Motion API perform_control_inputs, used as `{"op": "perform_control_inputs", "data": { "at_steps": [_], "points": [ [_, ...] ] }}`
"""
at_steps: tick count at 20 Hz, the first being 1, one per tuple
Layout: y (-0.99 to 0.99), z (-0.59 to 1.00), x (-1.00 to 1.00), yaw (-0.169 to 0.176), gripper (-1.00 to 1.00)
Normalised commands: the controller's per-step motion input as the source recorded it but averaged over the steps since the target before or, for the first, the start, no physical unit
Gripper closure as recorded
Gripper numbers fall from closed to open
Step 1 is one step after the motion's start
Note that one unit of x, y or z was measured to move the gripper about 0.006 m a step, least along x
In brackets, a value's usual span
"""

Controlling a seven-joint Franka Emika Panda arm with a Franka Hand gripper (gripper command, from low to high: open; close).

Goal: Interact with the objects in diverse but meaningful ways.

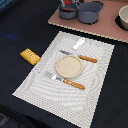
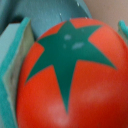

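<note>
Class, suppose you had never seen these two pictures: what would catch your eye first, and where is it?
The red tomato with its green star fills the wrist view, sitting between the teal fingers. In the exterior view, a round plate lies mid-placemat between an orange-handled fork and knife, with a yellow block on the dark cloth at the exterior view's left.

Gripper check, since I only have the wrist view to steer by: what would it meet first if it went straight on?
The tomato. It fills the wrist view between the two teal fingers, so the gripper is probably already at it or on it; whether they touch is unclear.
</note>
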Motion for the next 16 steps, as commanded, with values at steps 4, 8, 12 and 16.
{"op": "perform_control_inputs", "data": {
  "at_steps": [4,8,12,16],
  "points": [
    [0.47,0.06,-0.14,0.000,1.00],
    [0.39,0.03,0.13,0.000,1.00],
    [0.26,0.00,0.27,-0.005,1.00],
    [0.18,0.00,0.47,-0.025,1.00]
  ]
}}
